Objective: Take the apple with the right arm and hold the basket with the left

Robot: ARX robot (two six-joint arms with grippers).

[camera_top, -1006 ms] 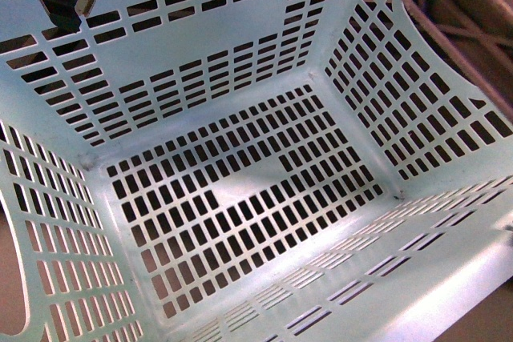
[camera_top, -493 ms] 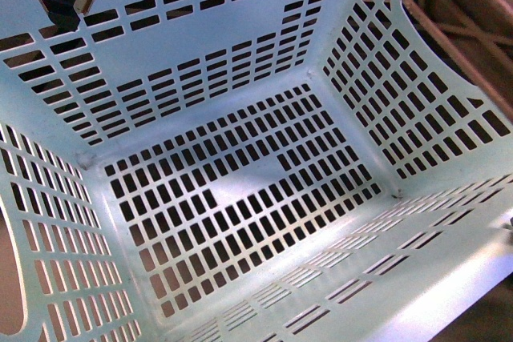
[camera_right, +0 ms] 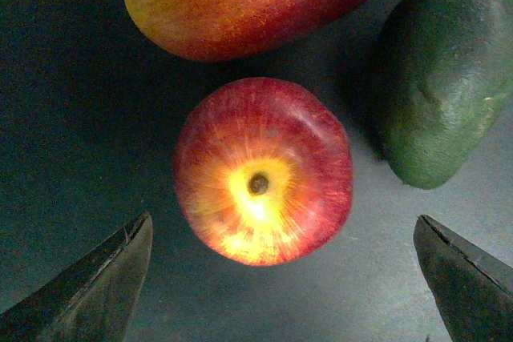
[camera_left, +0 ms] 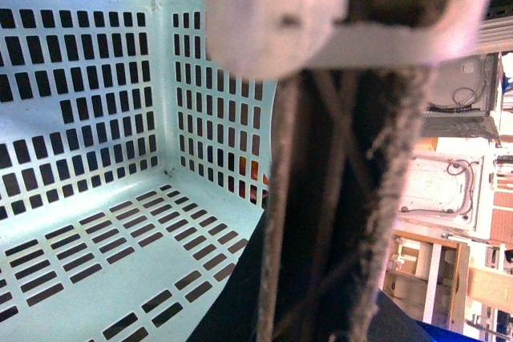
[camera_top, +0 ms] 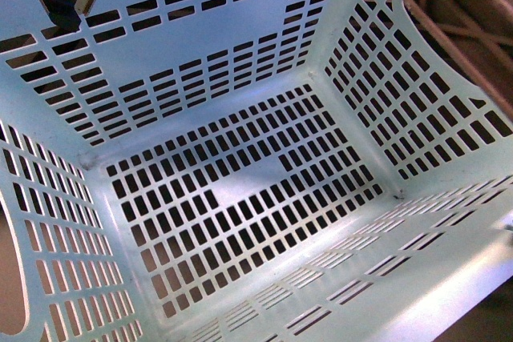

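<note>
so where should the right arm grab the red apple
Grip the round red apple across its belly, coming straight at the stem pit facing the wrist camera; the open jaws straddle it, clear of the orange-red fruit and dark green fruit.

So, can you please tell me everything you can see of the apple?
The apple is round, glossy and red, with a yellow-orange blush around its dark stem pit, which faces the right wrist camera. It looks whole and smooth-skinned. It rests on a dark surface, close to a red-orange fruit and a dark green fruit, apparently touching neither. The right tool is open, one finger on each side of it, both clear of it.
</note>
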